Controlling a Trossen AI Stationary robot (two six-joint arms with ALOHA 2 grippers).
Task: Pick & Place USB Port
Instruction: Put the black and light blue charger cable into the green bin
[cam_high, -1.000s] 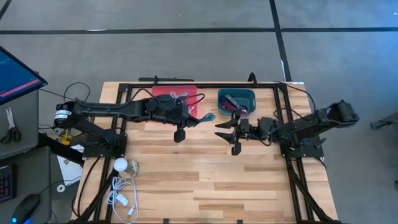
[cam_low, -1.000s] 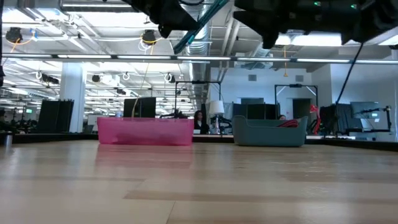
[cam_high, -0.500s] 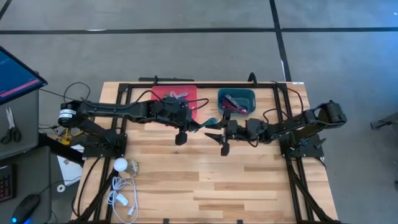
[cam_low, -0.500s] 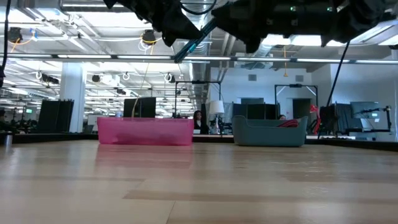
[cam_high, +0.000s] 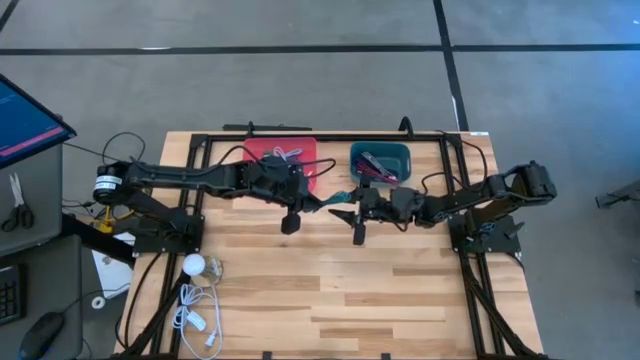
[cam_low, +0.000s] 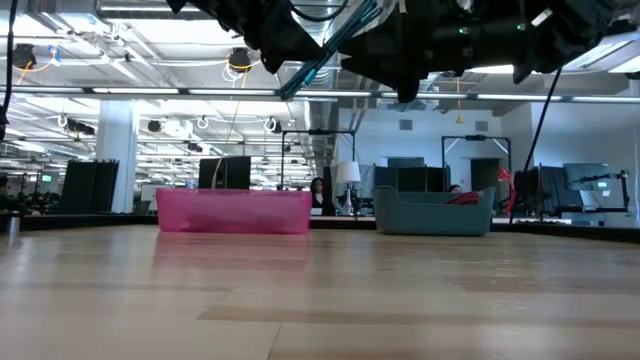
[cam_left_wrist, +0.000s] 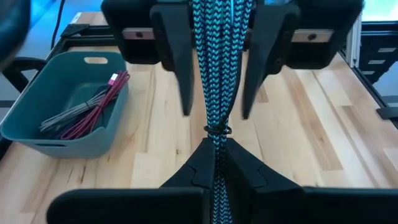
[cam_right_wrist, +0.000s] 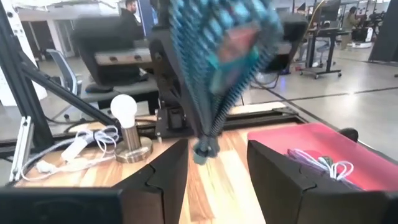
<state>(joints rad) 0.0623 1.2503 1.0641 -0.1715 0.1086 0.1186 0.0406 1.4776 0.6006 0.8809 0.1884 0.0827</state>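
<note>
Cable position: the bundled teal-and-black braided USB cable (cam_left_wrist: 214, 74) hangs in the air above the wooden table (cam_high: 330, 290), between the two arms, clear of both bins. The left gripper (cam_left_wrist: 216, 163) has its fingers pressed together on the bundle and pinches it just below the small tie that binds the strands. In the high view the same gripper (cam_high: 291, 208) sits near the middle of the table's far half, in front of the pink rectangular plastic bin (cam_high: 268, 151).

Right gripper (cam_high: 353, 213) faces the left one from just beside it. Its fingers are spread — one on each side of the cable — and in the left wrist view the two dark fingers (cam_left_wrist: 176, 56) flank the braid without touching it. The right wrist view shows the looped end of the cable (cam_right_wrist: 214, 59) hanging in the gap between that gripper's fingers.

Bins: the teal plastic bin (cam_high: 400, 150) stands at the far edge beside the pink one and holds red and grey cables (cam_left_wrist: 87, 109). The pink bin holds a coiled pale cable (cam_right_wrist: 320, 163).

Other items — a white bulb on a round base (cam_high: 193, 265) and a white coiled cord (cam_high: 197, 312) lie at the table's near left corner.
</note>
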